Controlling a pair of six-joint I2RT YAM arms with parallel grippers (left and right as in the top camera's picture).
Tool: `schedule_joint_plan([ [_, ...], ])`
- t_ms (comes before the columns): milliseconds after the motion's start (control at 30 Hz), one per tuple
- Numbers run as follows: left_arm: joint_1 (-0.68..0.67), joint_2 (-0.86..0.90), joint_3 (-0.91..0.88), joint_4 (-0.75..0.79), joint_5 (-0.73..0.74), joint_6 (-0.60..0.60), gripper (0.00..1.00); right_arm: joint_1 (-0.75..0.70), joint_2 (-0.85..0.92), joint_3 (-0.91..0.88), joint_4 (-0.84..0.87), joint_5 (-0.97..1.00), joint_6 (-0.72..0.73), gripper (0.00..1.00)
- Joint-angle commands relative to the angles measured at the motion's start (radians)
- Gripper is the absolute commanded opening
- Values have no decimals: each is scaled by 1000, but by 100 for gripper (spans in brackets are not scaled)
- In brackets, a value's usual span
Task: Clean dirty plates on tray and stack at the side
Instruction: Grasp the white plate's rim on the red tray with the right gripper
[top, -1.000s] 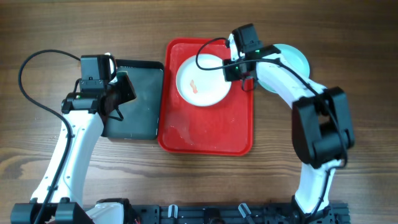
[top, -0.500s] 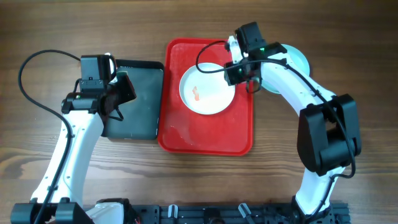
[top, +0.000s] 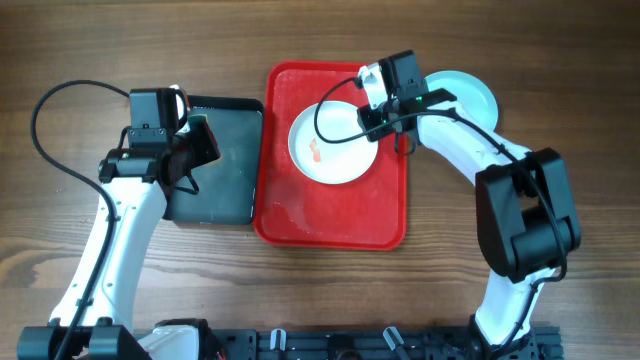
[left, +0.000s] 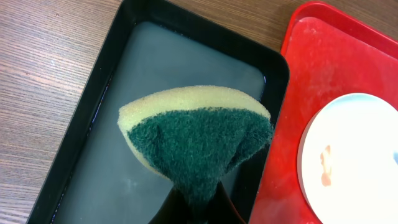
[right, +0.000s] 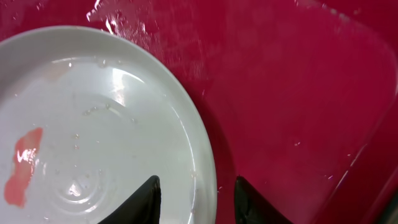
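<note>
A white plate (top: 333, 147) with an orange-red smear lies in the upper part of the red tray (top: 335, 220). My right gripper (top: 383, 122) is open and straddles the plate's right rim. In the right wrist view one finger is over the plate (right: 93, 124) and the other over the tray (right: 298, 93), with the gripper (right: 198, 199) low at the rim. A pale blue plate (top: 472, 95) lies on the table right of the tray, partly hidden by my right arm. My left gripper (top: 198, 148) is shut on a yellow and green sponge (left: 196, 137).
A black tray (top: 225, 190) holding water (left: 155, 68) stands against the red tray's left side, under the sponge. The red tray is wet with droplets. A black cable loops over the white plate.
The white plate has shifted down and a little right on the tray, with my right gripper at its rim. The left arm and sponge have not moved.
</note>
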Motion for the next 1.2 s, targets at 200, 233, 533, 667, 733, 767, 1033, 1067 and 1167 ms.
schedule_joint_plan([
  [200,4,6,6,3,12,17,4,-1,-9,-78,89,-20,19,12],
  [233,4,6,6,3,12,18,4,-1,-13,-66,76,-20,70,7],
  [533,4,6,6,3,12,18,4,-1,-43,-58,-128,-168,613,4],
  [667,4,6,6,3,12,18,4,-1,-44,-58,-152,-244,702,4],
  [733,4,6,6,1,12,18,4,-1,-46,-58,-152,-240,694,4],
  [767,4,6,6,-1,12,25,4,-1,-47,-58,-152,-229,689,4],
  [1033,3,6,6,-6,12,107,4,-2,-59,-58,-229,-187,428,4],
  [1067,3,6,6,-6,11,107,4,-2,-59,-58,-237,-187,401,4],
  [1167,3,6,6,-1,12,109,4,-2,-60,-47,-255,-188,323,4],
])
